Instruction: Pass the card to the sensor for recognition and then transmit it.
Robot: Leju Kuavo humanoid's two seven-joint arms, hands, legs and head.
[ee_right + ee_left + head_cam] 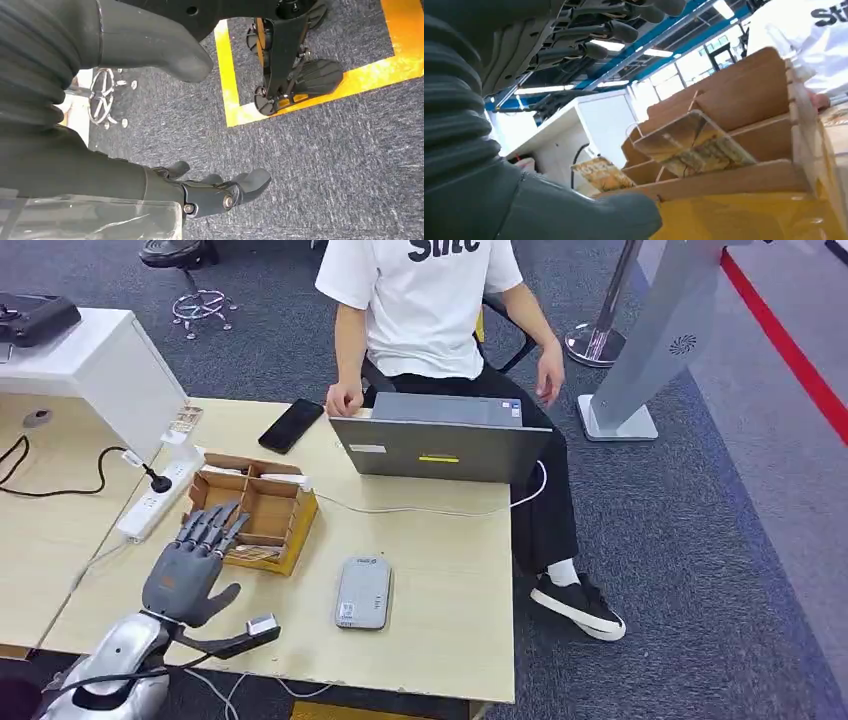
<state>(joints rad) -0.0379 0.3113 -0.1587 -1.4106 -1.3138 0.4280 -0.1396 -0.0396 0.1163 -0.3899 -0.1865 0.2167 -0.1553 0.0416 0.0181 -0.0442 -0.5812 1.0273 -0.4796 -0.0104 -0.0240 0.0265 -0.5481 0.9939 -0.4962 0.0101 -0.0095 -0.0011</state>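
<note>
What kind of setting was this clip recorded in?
Most likely an office or lab workspace. A person sits on a chair behind a grey laptop at a light wooden desk, the floor is grey carpet, and a power strip and phone lie on the desk.

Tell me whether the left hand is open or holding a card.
Open. The left hand hovers over the cardboard box with its fingers spread and nothing between them; the cards sit in the box.
</note>
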